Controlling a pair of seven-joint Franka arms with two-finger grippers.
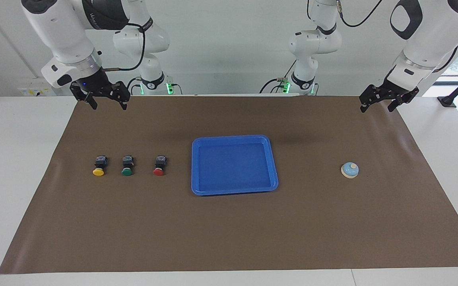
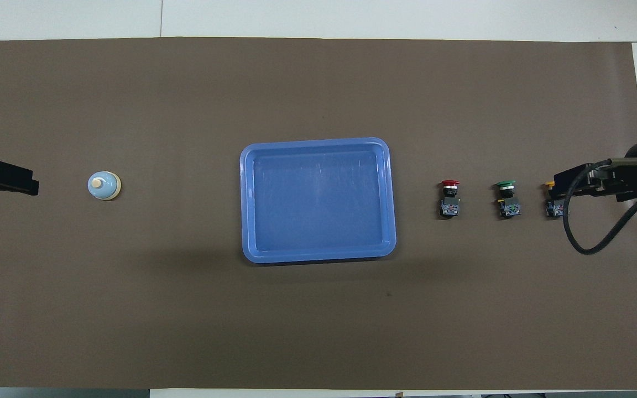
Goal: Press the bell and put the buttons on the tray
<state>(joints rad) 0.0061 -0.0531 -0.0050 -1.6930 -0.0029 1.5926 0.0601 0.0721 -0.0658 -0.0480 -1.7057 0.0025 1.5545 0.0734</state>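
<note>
A blue tray (image 1: pixel 234 165) sits mid-mat on the brown mat (image 1: pixel 229 238). Toward the right arm's end, the yellow button (image 1: pixel 99 165), green button (image 1: pixel 127 165) and red button (image 1: pixel 160 165) stand in a row; the bell (image 1: pixel 350 170) sits alone toward the left arm's end. The right gripper (image 1: pixel 107 102) and left gripper (image 1: pixel 377 105) hang open above the middle of the mat's two short ends.

tray (image 1: pixel 234 191) mid-table | buttons (image 1: pixel 127 165) — right-arm end | bell (image 1: pixel 350 170) — left-arm end
</note>
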